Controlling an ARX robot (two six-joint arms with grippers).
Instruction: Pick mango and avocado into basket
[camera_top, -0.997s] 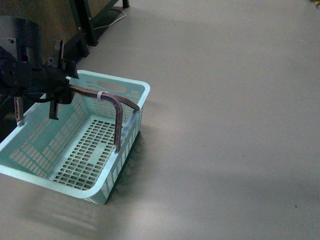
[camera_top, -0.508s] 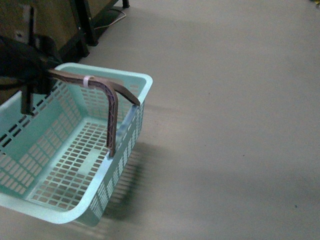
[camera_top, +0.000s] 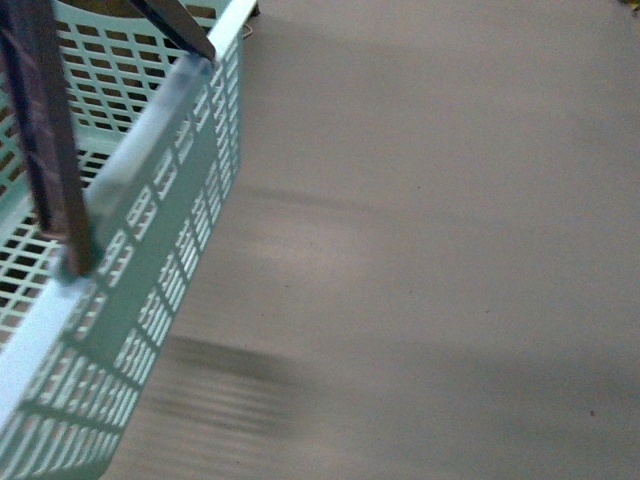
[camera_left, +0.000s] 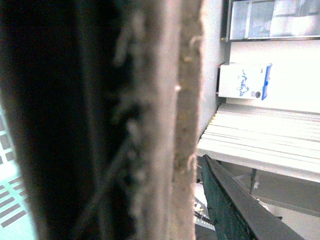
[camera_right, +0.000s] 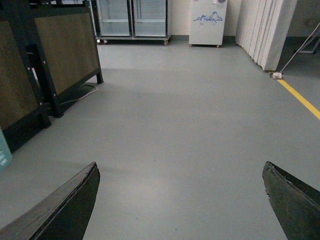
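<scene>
Since the earlier frame the basket (camera_top: 150, 250) has come up and in towards the front camera. It now fills that view's left edge, and the left arm is out of that view.

1. Left pincer (camera_left: 160, 165): its wrist view is blurred. A brown-grey handle (camera_left: 170, 125) crosses directly in front of the lens, with one dark finger (camera_left: 235, 210) just beside it. Judged clenched on the handle, since the handle (camera_top: 55, 170) stands upright and taut above the rim. The grip itself is not sharply shown.

2. Basket: hangs below the left pincer, tilted. Its slatted shadow (camera_top: 220, 385) lies on the floor (camera_top: 430, 250) apart from the wall, which suggests it is carried clear of the floor. The part of the basket in view holds nothing.

3. Right pincer (camera_right: 180, 172): released, fingers spread wide with nothing between them and only bare floor ahead. Judged kept free for picking while the left arm carries.

4. Mango and avocado: in no view and near neither pincer. Their position cannot be told.

5. Stage, as a judgement: transport of the basket towards the fruit, with no fruit yet loaded.

6. Risk: the hanging basket may swing on its handle.
</scene>
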